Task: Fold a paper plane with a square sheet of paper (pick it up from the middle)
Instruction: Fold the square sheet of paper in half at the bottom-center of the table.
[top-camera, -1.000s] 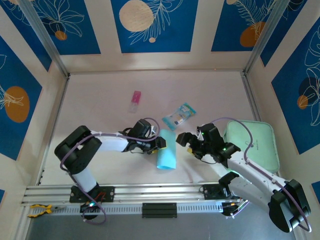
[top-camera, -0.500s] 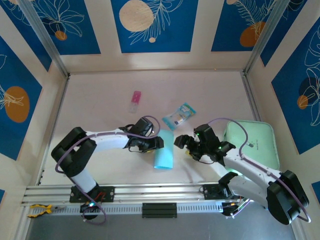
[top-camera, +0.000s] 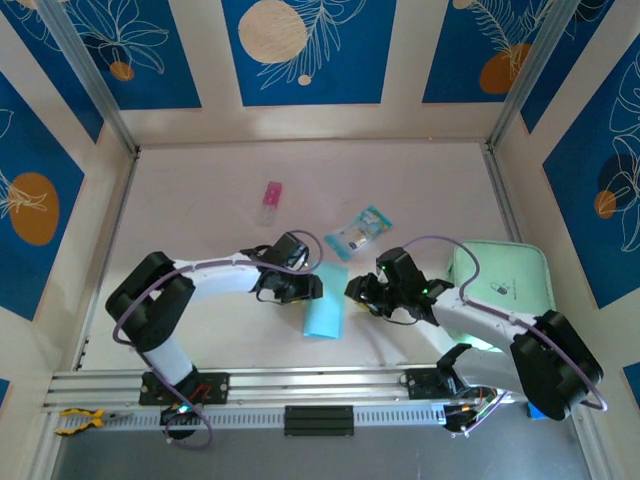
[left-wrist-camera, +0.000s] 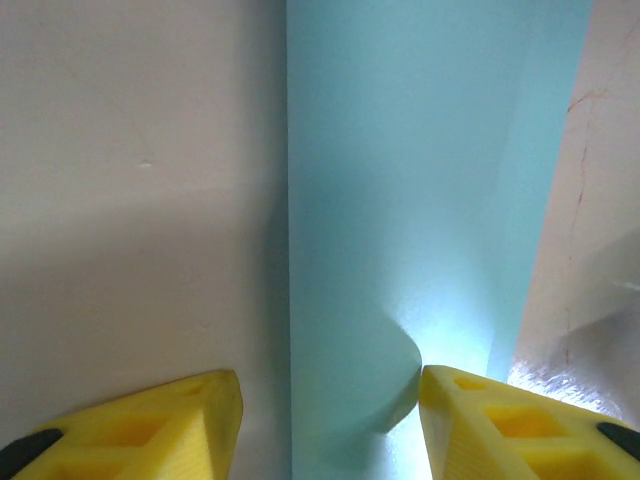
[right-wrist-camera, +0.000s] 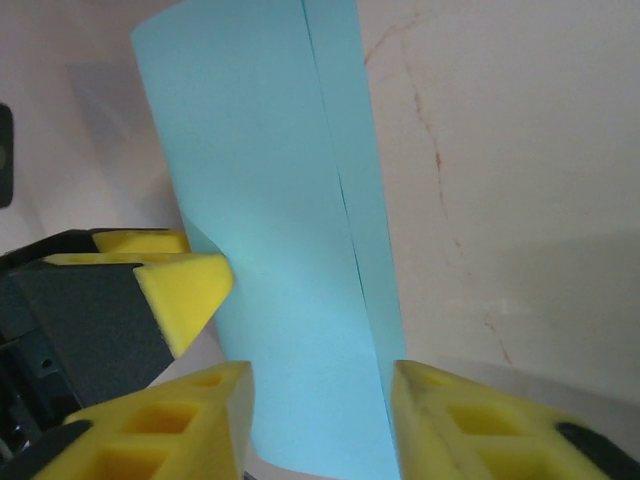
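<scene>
The square sheet of paper (top-camera: 326, 312) is plain light-blue, folded to a narrow strip, and lies on the table between both arms. My left gripper (top-camera: 311, 288) is at its upper left edge and my right gripper (top-camera: 356, 291) at its upper right. In the left wrist view the sheet of paper (left-wrist-camera: 420, 180) runs up between the open yellow fingers of the left gripper (left-wrist-camera: 330, 425), and a raised curl touches the right finger (left-wrist-camera: 500, 425). In the right wrist view the right gripper (right-wrist-camera: 320, 425) stands open astride the paper (right-wrist-camera: 270, 230), which shows a lengthwise fold edge. The left gripper's fingertip (right-wrist-camera: 185, 288) rests at the paper's left edge.
A teal-and-clear packet (top-camera: 357, 232) lies just beyond the paper. A small pink item (top-camera: 271, 201) sits farther back left. A pale mint-green pad (top-camera: 503, 290) lies at the right, under the right arm. An aluminium rail (top-camera: 300, 385) runs along the near edge.
The right gripper has moved left up to the paper's edge. The left gripper has shifted slightly left. The paper has slid a little toward the near left and lies flatter.
</scene>
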